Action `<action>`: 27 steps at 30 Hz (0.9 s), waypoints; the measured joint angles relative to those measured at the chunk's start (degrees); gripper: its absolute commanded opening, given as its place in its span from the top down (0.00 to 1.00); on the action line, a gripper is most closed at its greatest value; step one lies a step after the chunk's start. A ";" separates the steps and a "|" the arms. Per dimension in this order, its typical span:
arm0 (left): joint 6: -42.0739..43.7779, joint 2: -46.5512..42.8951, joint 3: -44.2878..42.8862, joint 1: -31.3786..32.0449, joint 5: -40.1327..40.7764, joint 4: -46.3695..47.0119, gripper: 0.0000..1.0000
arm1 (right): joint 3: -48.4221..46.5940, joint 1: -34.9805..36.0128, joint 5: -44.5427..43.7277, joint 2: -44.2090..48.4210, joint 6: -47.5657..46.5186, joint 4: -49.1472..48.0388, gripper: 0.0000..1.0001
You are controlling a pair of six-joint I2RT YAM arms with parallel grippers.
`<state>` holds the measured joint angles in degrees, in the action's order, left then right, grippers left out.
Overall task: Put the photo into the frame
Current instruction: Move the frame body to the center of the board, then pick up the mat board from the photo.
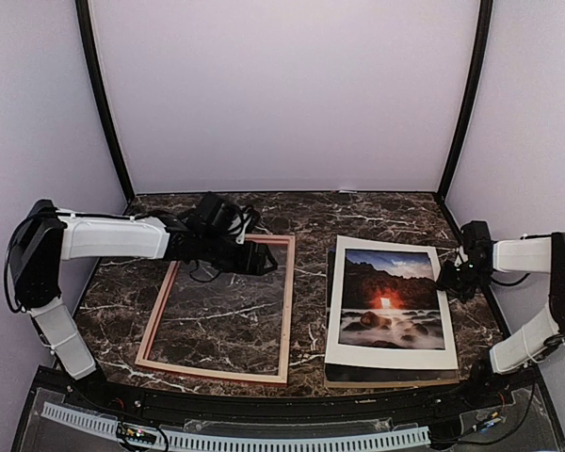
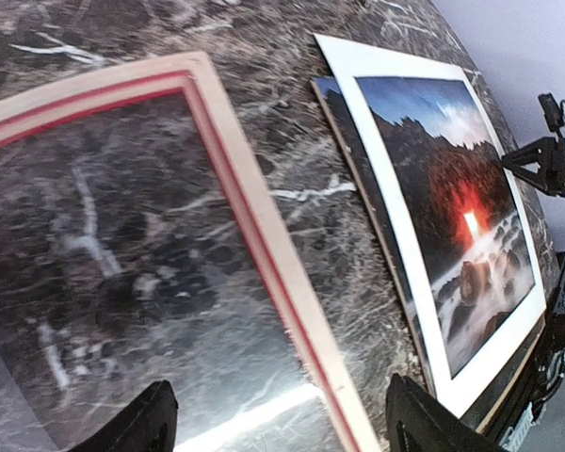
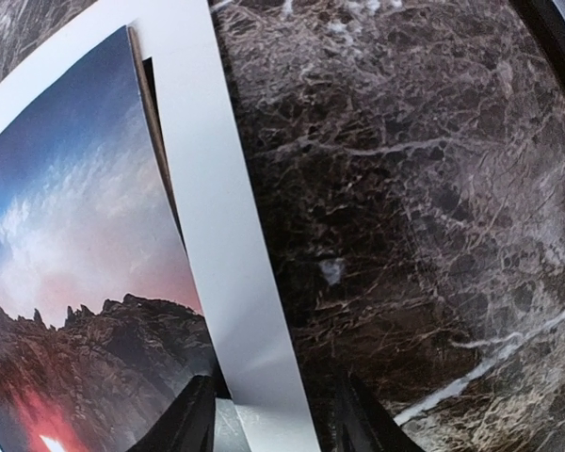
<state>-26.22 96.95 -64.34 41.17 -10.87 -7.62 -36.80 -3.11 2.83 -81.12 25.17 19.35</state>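
The frame [image 1: 288, 311] lies flat at the left centre of the table, pale wood side up, with a red line along its inner edge [image 2: 254, 217]. My left gripper [image 1: 264, 264] hovers over its far right corner, open [image 2: 287, 428], one rail passing between the fingers untouched. The photo [image 1: 391, 297] lies to the right under a white mat [image 1: 335, 311], showing through the window [image 2: 452, 207]. My right gripper [image 1: 447, 279] is at the mat's right edge, its fingers apart [image 3: 275, 419] with the mat's border [image 3: 217, 235] between them. That border stands off the photo [image 3: 75, 235].
A brown backing board [image 1: 386, 375] lies under the photo and mat, showing at the near edge. The marble tabletop [image 1: 358, 221] is walled by pale panels at the back and sides. A black rail runs along the near edge by the arm bases.
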 measured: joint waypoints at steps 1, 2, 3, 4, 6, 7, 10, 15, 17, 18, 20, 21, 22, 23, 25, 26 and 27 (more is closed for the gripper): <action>-0.55 1.55 -1.03 1.25 -0.35 0.61 0.22 | 0.11 0.00 0.22 0.04 -0.22 -0.26 0.63; -1.18 3.52 -2.38 2.71 -0.63 1.05 0.22 | 0.31 0.00 0.44 0.07 0.00 -0.52 0.65; -1.77 5.81 -4.07 4.50 -1.01 1.81 0.23 | 0.44 0.00 0.72 0.13 -0.04 -0.74 0.68; -2.19 7.28 -5.09 5.57 -1.31 2.27 0.23 | 0.57 0.00 0.96 0.13 -0.24 -0.98 0.70; -3.17 10.58 -7.85 8.04 -2.21 2.97 0.24 | 0.85 0.00 1.60 0.15 -0.15 -1.53 0.75; -3.58 11.89 -9.03 8.90 -2.47 3.28 0.24 | 0.96 0.00 1.77 0.15 -0.28 -1.73 0.77; -4.68 16.17 -13.35 11.32 -3.69 3.54 0.25 | 1.33 -0.04 2.58 0.33 -0.22 -2.16 0.84; -6.23 21.24 -18.73 12.63 -4.79 3.74 0.26 | 1.51 -0.04 3.52 1.51 -0.57 -2.32 0.93; -6.62 22.45 -19.78 12.70 -4.81 3.74 0.26 | 1.51 -0.04 3.76 1.86 -0.72 -2.34 0.96; -6.86 22.91 -20.04 12.72 -4.81 3.74 0.26 | 1.51 -0.04 3.91 2.05 -0.74 -2.38 0.97; -7.19 23.52 -20.11 12.72 -4.76 3.65 0.27 | 1.51 -0.04 4.28 2.45 -0.83 -2.45 0.99; -7.26 23.71 -20.11 12.72 -4.76 3.63 0.27 | 1.51 -0.04 4.50 2.67 -0.87 -2.45 1.00; -7.30 23.82 -20.11 12.72 -4.70 3.61 0.27 | 1.51 -0.04 4.76 2.99 -0.85 -2.45 1.00; -7.30 23.89 -20.11 12.72 -4.59 3.48 0.27 | 1.49 -0.04 4.96 3.23 -0.94 -2.47 1.00; -7.30 23.89 -20.11 12.72 -4.52 3.23 0.27 | 1.46 -0.04 5.31 3.67 -1.05 -2.36 1.00; -7.30 23.89 -20.11 12.72 -4.48 3.17 0.27 | 1.46 -0.04 5.49 3.91 -1.11 -2.21 1.00; -7.30 23.89 -20.11 12.74 -4.39 3.06 0.27 | 1.46 -0.04 5.81 4.13 -1.14 -2.10 1.00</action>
<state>-33.52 120.84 -84.44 53.91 -15.27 -4.56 -35.33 -3.16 8.64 -76.99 24.03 17.26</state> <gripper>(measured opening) 0.734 0.004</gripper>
